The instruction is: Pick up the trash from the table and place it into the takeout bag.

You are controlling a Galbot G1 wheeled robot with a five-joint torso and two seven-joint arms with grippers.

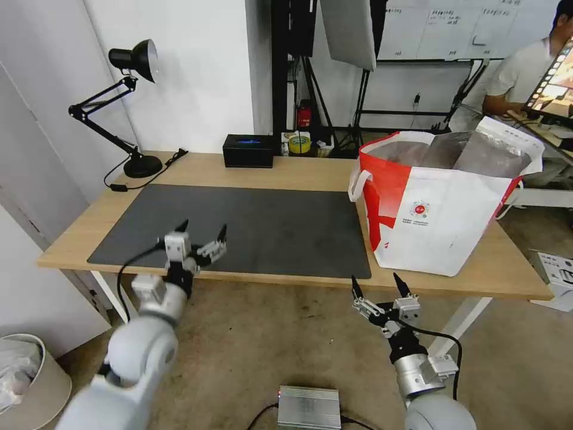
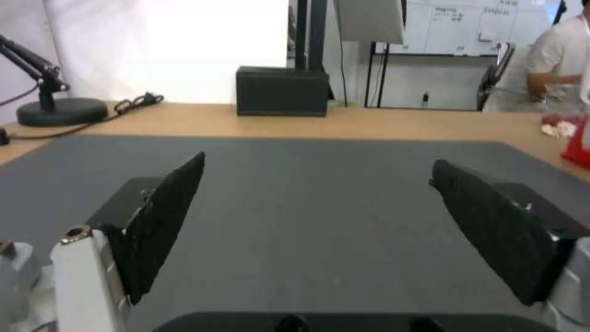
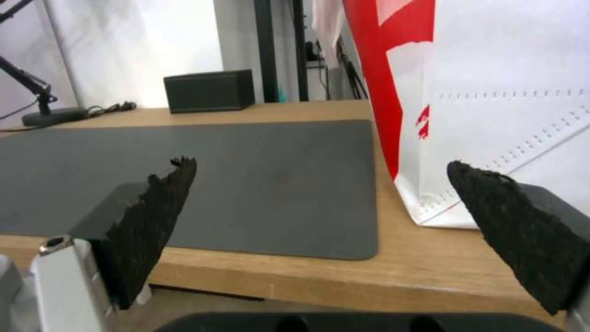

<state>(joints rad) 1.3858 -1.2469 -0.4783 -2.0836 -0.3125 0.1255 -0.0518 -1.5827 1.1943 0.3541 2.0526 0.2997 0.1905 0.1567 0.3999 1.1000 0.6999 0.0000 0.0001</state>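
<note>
Overhead, head view: bench (image 1: 286, 170) carries grey mat (image 1: 239, 230); bag (image 1: 444, 203) stands upright at 3 o'clock end, foil lining showing. Left gripper (image 1: 202, 230) wide, empty, over mat's 7 o'clock edge. Right gripper (image 1: 379, 283) wide, empty, off bench's 6 o'clock edge, near bag. Black box (image 1: 248, 150) at 12 o'clock.

Left wrist view: fingers (image 2: 163, 216) spread over mat.

Right wrist view: fingers (image 3: 147, 216) spread before bench edge, bag (image 3: 492, 92) close ahead.
</note>
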